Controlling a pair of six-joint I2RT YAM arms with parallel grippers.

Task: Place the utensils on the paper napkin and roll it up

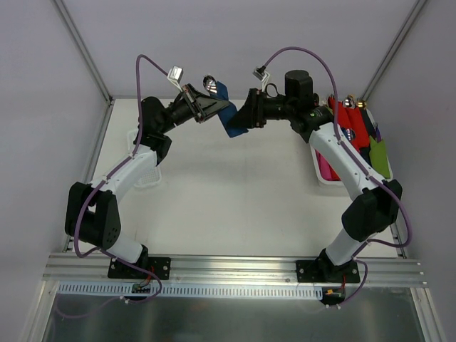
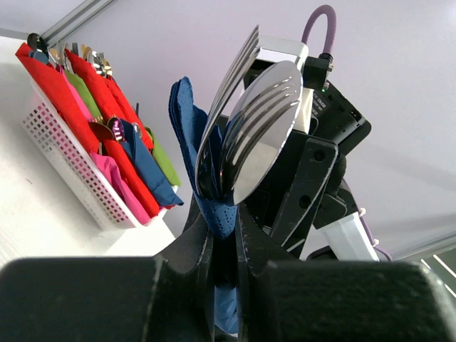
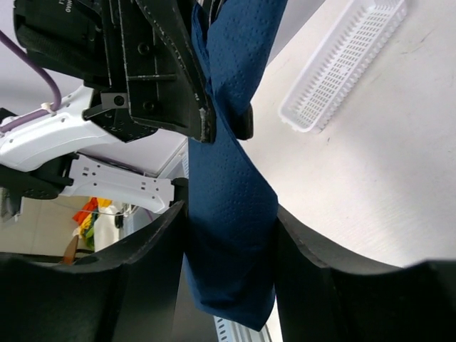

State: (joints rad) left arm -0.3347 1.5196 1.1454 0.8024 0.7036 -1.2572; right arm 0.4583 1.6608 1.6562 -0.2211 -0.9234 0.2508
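Plainly the rolling is as good as done: the paper napkin (image 2: 217,206) is a narrow navy roll, held up in the air over the far part of the table (image 1: 235,206), between the two arms. The left gripper (image 2: 224,235) is clamped tight on its upper part, just below where the fork (image 2: 224,96) and the spoon (image 2: 260,135) stick out side by side. The right gripper (image 3: 231,214) meets it from the other side. Its fingers (image 3: 153,242) flank the roll's lower tail and seem to touch the paper on both sides, though whether they truly pinch it I cannot tell.

I judge this a handover, with the roll bound for the white basket (image 1: 322,174) on the right, where the red, pink and green rolls (image 2: 107,142) lie. To do it well, the right fingers should close squarely across the roll where the handles give it a stiff core. The bare paper tail would only crush and slip. They should bite firmly before the left hold eases at all.

A loose fold of napkin stands out beside the fork — that edge is the likeliest to spring open, so the grip should trap the overlap. The roll should travel level or heads-up, since the cutlery is smooth and could slide out of a slack wrap — and the left arm should draw straight back, clear of the tines
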